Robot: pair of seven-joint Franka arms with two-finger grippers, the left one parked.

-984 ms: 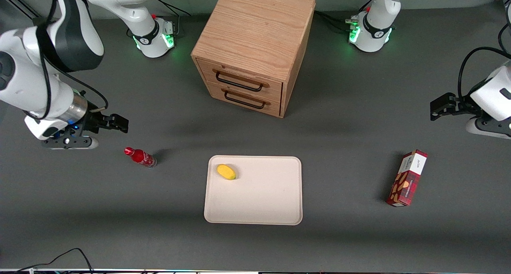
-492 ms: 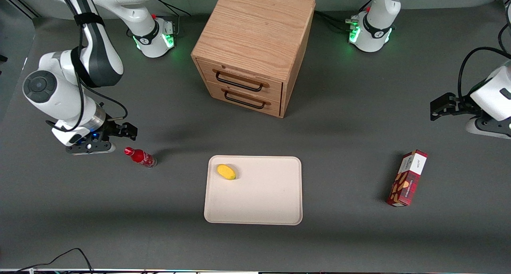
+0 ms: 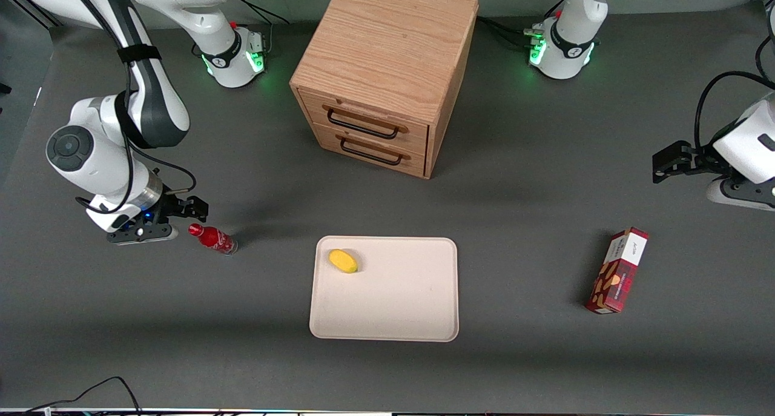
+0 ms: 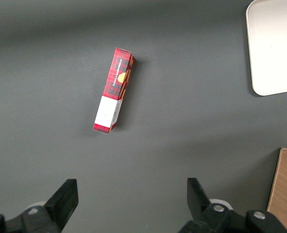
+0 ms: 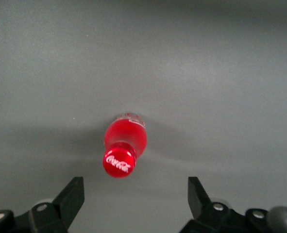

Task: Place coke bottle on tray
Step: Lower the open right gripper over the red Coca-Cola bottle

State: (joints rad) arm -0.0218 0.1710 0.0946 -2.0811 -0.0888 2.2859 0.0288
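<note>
Coke bottle (image 3: 212,238) was small, slim and red, with a red cap bearing white lettering and a clear base, upright on the grey surface (image 3: 514,222). It stood just beside the claw (image 3: 195,208), slightly nearer the front camera, not touching. Claw fingers (image 5: 70,196) were spread wide apart, holding nothing, bottle cap between them in the wrist view. Cream tray (image 3: 393,307) lay well off toward the parked arm's end, with a yellow fruit-like item (image 3: 342,261) on it. Wooden two-drawer cabinet (image 3: 387,71) and red plaid box (image 3: 617,270) sat farther away. Nothing blocked the bottle.

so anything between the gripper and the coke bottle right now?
Nothing. The right wrist view shows only bare table between the open gripper and the upright coke bottle; the gripper sits close beside it.
</note>
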